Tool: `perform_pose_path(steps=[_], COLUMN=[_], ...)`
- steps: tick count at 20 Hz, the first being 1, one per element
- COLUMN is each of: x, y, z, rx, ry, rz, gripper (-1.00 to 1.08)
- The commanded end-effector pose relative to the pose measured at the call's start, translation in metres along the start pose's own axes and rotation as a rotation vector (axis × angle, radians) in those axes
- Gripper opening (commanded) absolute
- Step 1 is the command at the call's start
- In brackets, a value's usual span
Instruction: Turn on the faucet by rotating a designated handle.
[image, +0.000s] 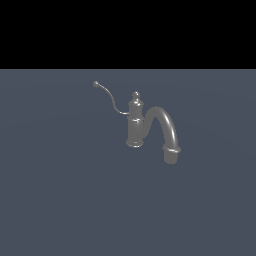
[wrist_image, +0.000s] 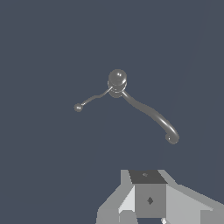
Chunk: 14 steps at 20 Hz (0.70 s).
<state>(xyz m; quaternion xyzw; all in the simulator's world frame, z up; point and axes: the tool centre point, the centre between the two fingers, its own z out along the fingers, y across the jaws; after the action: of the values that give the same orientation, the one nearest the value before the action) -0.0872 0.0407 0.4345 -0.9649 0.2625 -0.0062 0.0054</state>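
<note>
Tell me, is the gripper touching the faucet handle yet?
Apart. The exterior view shows the handle standing free, with no gripper anywhere near the faucet.

The dark grey faucet stands upright, its thick spout arching toward the exterior view's right, its thin ball-tipped handle curving up to the left

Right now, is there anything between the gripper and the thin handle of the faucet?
Nothing visible stands in the way. In the wrist view the gripper looks down on the faucet across bare floor, and the handle sticks out freely to one side, away from the spout. The exterior view does not show the arm.
</note>
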Motion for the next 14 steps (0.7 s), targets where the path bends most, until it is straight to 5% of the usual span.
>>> perform_pose_path(steps=[1, 14], x=[0.01, 0.055], y=[-0.01, -0.061], z=[0.011, 0.077], rx=[0.003, 0.003], ry=[-0.004, -0.016], rz=[0.062, 0.378], gripper=[-1.0, -1.0])
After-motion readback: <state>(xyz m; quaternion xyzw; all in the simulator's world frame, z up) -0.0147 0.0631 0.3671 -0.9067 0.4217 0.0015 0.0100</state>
